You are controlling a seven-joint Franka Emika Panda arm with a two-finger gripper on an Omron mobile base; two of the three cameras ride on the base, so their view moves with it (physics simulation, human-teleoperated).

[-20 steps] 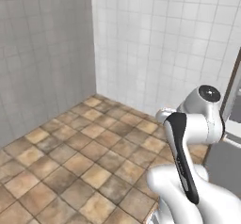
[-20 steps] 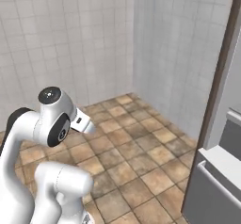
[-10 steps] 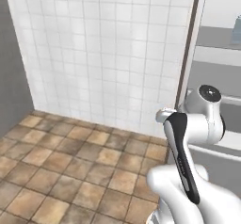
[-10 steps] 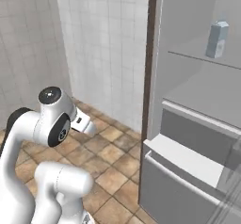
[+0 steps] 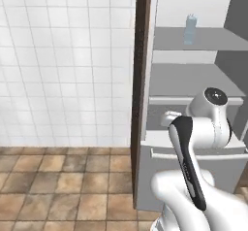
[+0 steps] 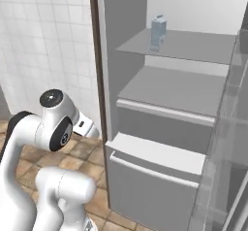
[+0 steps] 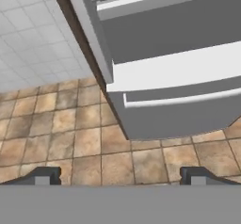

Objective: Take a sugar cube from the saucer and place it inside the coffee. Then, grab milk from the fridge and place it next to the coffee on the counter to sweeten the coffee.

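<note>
1. Milk (image 5: 191, 29) stood upright on the upper shelf (image 6: 193, 46) of the open fridge (image 6: 160, 150), near the front edge of the shelf; in the right base view the carton (image 6: 158, 32) sat toward the left end of that shelf.
2. Below that shelf lay a second, bare flat shelf (image 6: 179, 90), and under it two pale drawer fronts (image 6: 155, 152), the lower one jutting forward.
3. A dark brown panel (image 5: 140, 79) ran up the fridge's left side, between it and the white tiled wall (image 5: 63, 60).
4. The floor (image 5: 63, 186) was brown stone tile, meeting the wall at the left of the fridge.
5. The arm (image 5: 193, 167) was folded up low in front of the fridge, its rounded elbow joint (image 6: 55, 123) level with the drawers and well below the carton.
6. The gripper (image 7: 120, 177) pointed down toward the floor by the foot of the fridge, with the drawers (image 7: 179, 91) across the upper part of the hand view.
7. Its fingertips (image 7: 44, 176) were spread wide apart, with nothing between them but floor tile.
8. The gripper was well apart from the milk and touched nothing.
</note>
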